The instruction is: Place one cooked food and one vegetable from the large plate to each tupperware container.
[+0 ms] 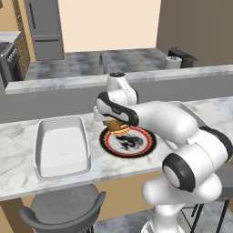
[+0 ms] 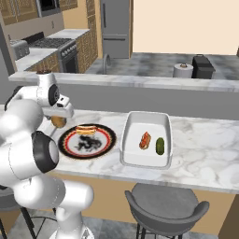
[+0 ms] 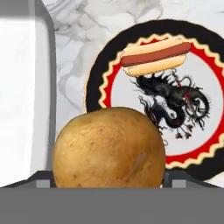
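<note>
My gripper (image 3: 109, 180) is shut on a brown potato (image 3: 109, 146), held just above the counter between the left tupperware container (image 3: 17, 100) and the large plate (image 3: 94, 87). A hot dog (image 3: 155, 55) lies on the plate's far side. From the left base view, the potato (image 1: 111, 124) hangs under the hand at the plate's (image 1: 136, 152) left edge, next to the empty white container (image 1: 61, 169). In the right base view, the potato (image 2: 58, 122) hovers by the plate (image 2: 105, 144), and the right container (image 2: 128, 135) holds a hot dog (image 2: 145, 140) and a green vegetable (image 2: 160, 145).
A raised grey ledge (image 1: 59, 84) runs behind the marble counter (image 1: 18, 136). Grey stools (image 1: 63, 211) stand under the counter's front edge. A paper towel roll (image 2: 183, 70) and a faucet (image 2: 107, 62) sit on the far counter.
</note>
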Controlling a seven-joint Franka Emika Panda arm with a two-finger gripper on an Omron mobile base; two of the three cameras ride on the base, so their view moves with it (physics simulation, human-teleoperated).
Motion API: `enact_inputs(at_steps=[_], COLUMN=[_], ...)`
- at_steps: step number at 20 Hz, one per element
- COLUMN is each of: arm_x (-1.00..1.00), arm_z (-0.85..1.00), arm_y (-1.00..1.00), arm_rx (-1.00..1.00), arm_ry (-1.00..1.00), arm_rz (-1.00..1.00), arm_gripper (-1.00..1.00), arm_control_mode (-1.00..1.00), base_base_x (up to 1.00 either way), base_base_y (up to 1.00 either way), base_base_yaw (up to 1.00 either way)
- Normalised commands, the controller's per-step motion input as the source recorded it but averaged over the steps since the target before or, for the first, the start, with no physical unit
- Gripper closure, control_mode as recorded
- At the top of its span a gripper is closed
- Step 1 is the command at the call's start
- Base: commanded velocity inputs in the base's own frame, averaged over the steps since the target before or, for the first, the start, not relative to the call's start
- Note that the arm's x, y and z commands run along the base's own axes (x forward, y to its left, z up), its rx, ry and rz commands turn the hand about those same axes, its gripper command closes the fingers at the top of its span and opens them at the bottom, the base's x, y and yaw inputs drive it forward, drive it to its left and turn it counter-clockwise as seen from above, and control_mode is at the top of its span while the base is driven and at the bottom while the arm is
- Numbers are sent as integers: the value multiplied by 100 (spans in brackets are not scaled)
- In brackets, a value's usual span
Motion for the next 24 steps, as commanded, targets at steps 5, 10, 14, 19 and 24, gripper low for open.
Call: enact_inputs(at_steps=[5, 10, 14, 19, 24], arm_x=[5, 44, 78, 54, 0], arm_z=[30, -41, -45, -34, 5], arm_y=[87, 36, 37, 13, 0], arm_rx=[9, 5, 1, 8, 1], arm_ry=[-7, -13, -4, -4, 0], arm_rz=[-39, 4, 14, 7, 0], arm_gripper=[100, 100, 100, 100, 100], arm_control_mode=[-100, -100, -100, -100, -100], base_base_x=[0, 0, 0, 0, 0], base_base_y=[0, 0, 0, 0, 0], base_base_yaw=[0, 0, 0, 0, 0])
